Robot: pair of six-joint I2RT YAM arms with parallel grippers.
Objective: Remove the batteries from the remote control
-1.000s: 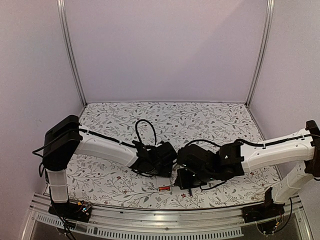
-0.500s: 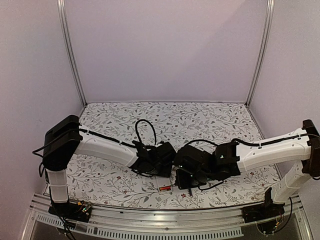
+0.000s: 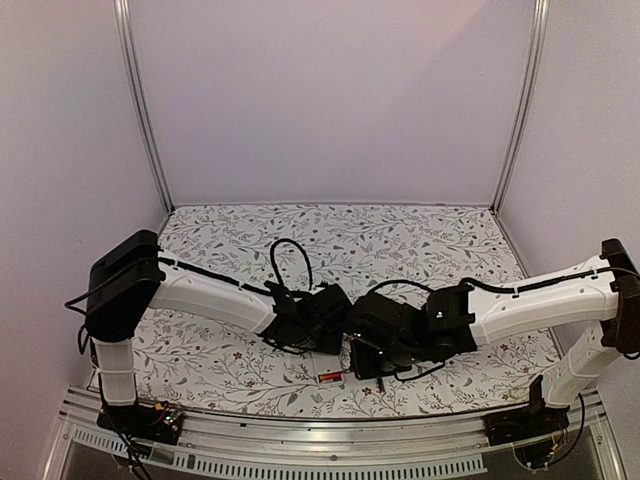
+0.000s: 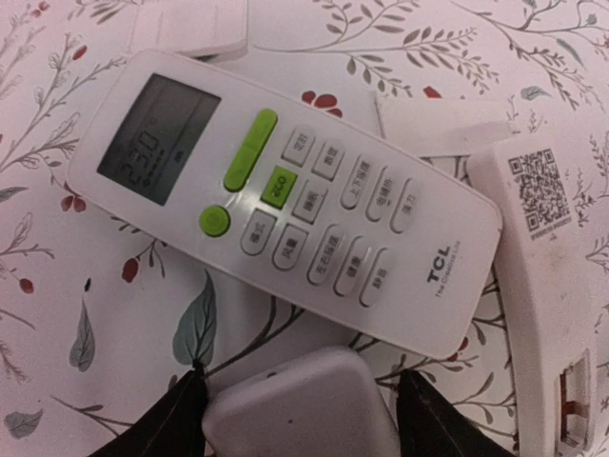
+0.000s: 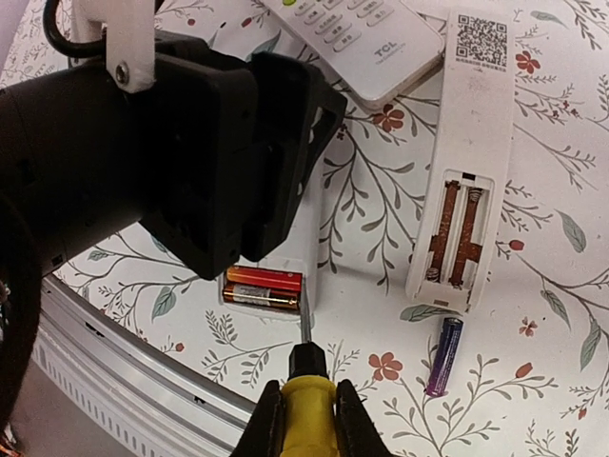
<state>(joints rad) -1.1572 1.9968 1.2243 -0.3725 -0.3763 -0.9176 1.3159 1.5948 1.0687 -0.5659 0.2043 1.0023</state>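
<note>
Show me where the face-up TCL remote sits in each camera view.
Top external: not visible in it.
Left wrist: TCL remote fills the centre, screen toward upper left.
Right wrist: only its logo end shows, at the top edge.
Shared landmark: the QR-code sticker on the face-down remote right beside it, in both wrist views.

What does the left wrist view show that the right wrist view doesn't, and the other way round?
Only left wrist: the display and green buttons of the TCL remote. Only right wrist: red batteries in an open compartment, a yellow-handled tool in the right claw, and a loose dark battery. Both: the TCL remote, the QR-code remote, and the white remote between the left claw's fingers.
</note>
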